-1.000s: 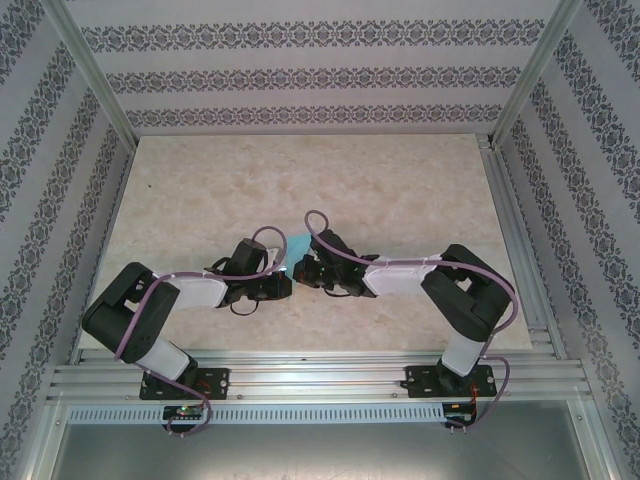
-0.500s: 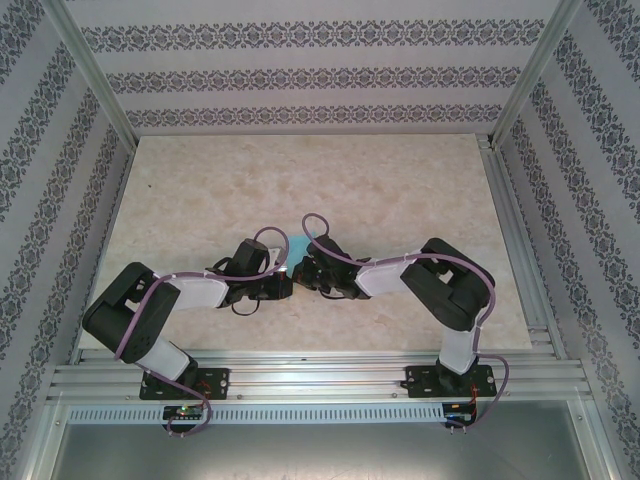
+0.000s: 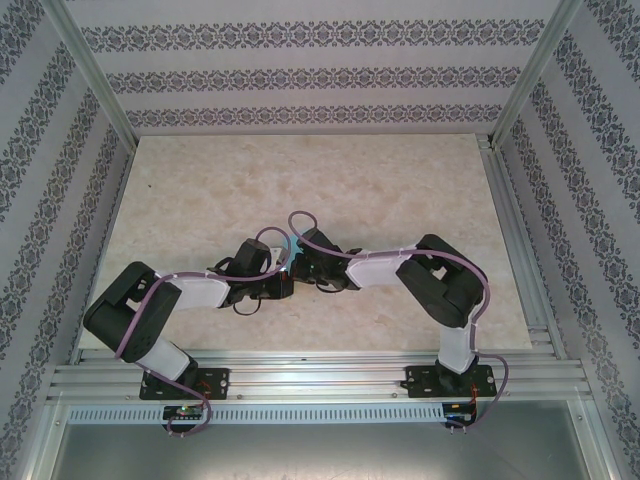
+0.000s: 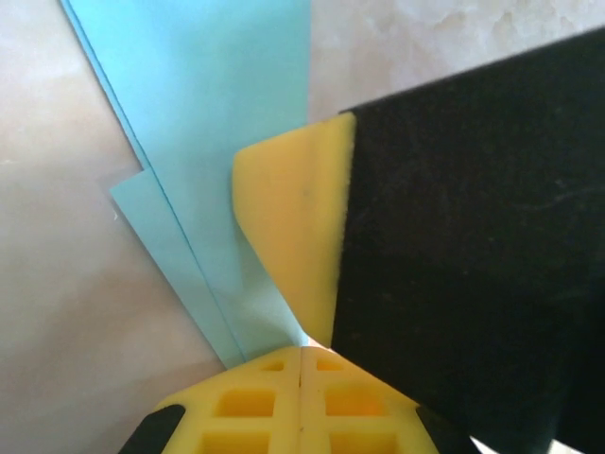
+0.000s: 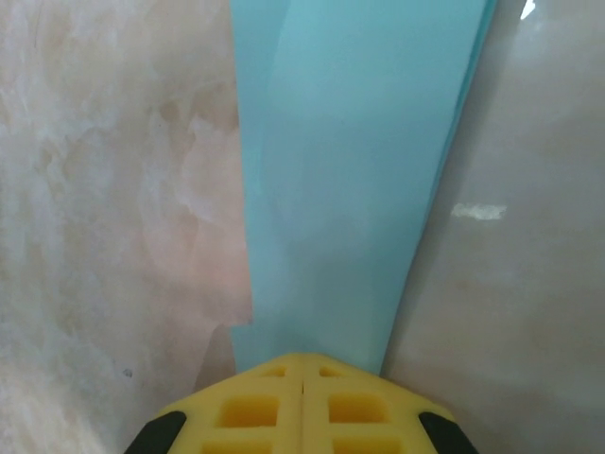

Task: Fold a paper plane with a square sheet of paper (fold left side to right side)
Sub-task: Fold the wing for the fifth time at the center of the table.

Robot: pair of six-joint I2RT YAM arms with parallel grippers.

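Note:
The turquoise sheet of paper lies flat on the table, folded into a narrow tapering strip with stacked layers whose edges show at the left. My left gripper is shut, its yellow tips down on the paper's near end. The right gripper's yellow finger and black body sit right beside it. In the right wrist view the paper runs straight away from my right gripper, which is shut with its tips on the strip. From above, both grippers meet at mid-table and cover all but a sliver of paper.
The marble-patterned table stretches behind and to both sides of the arms. Patterned walls and metal frame posts enclose it. A metal rail runs along the near edge by the arm bases.
The right arm has slid its gripper left along the paper toward the left gripper, its elbow folding in. Less paper shows from above. The left arm has stayed put.

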